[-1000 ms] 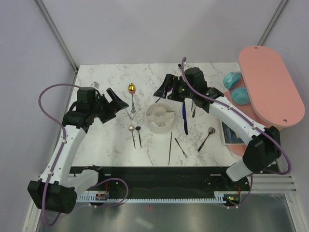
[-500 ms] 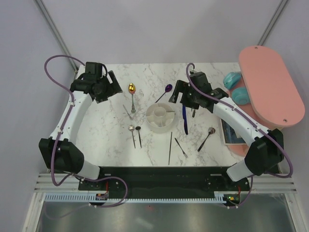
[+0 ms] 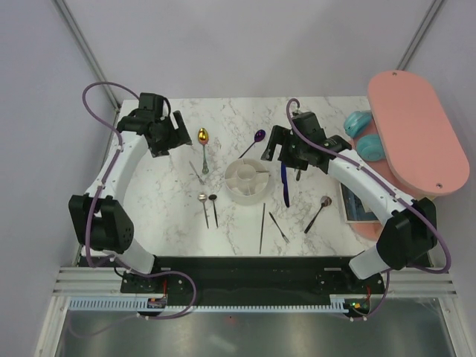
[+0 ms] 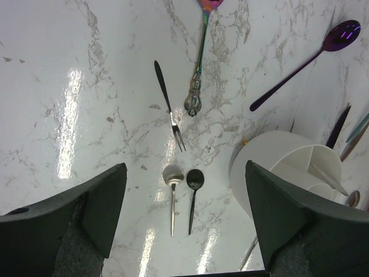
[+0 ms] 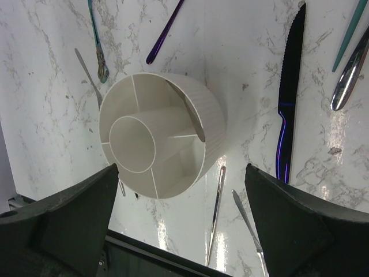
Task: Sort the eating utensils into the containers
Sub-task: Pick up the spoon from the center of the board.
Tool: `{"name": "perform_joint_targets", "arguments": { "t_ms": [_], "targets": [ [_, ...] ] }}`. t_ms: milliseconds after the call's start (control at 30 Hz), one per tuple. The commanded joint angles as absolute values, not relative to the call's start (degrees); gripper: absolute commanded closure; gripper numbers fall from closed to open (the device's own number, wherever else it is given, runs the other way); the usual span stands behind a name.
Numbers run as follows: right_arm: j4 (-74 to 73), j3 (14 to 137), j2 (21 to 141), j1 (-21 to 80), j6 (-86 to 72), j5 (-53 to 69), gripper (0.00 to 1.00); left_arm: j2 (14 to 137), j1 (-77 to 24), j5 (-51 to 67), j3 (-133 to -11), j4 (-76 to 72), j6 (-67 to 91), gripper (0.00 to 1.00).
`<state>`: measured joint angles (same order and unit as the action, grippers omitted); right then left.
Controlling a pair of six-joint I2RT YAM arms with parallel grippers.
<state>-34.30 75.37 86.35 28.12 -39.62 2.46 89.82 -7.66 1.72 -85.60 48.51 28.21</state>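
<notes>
The white round holder (image 3: pixel 248 181) stands mid-table, with one grey utensil (image 5: pixel 190 112) leaning in a ring section. Around it lie a gold-bowled spoon (image 3: pixel 203 136), a purple spoon (image 3: pixel 259 135), a blue-handled knife (image 3: pixel 284 182), a small fork (image 3: pixel 197 172), a silver spoon (image 3: pixel 202 198), a black spoon (image 3: pixel 213 198), a stick (image 3: pixel 262 227), a fork (image 3: pixel 280 227) and a spoon (image 3: pixel 325 201). My left gripper (image 3: pixel 177 134) is open and empty, left of the gold spoon. My right gripper (image 3: pixel 268 145) is open and empty, above the holder's far right side.
A large pink oval board (image 3: pixel 416 141) overhangs the right side, with two teal objects (image 3: pixel 364 134) beside it and a blue box (image 3: pixel 361 208) below. A teal utensil (image 5: pixel 351 34) and a silver spoon (image 5: pixel 349 69) lie right of the knife.
My left arm swung out and its gripper moved toward the far left of the table. My right gripper drew back to the right, uncovering the purple spoon.
</notes>
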Motion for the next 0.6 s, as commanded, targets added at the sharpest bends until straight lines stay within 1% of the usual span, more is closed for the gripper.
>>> {"name": "perform_joint_targets", "arguments": {
  "t_ms": [0,133,300,567],
  "targets": [
    [-35.2,76.7,85.2,28.1,-39.4,0.8,0.02,95.7,-6.8,0.1,-91.9,47.8,22.8,0.10],
    [-36.4,74.9,81.7,28.1,-39.6,-1.7,0.02,101.6,-5.2,2.5,-96.1,47.9,22.5,0.10],
    [-37.5,72.6,78.0,28.0,-40.3,-3.6,0.02,111.3,-5.0,4.1,-102.7,48.2,21.3,0.14],
    [-39.6,69.5,73.8,27.4,-42.1,-6.2,0.02,121.2,-6.3,7.6,-111.2,48.3,20.0,0.16]
  ]
}}
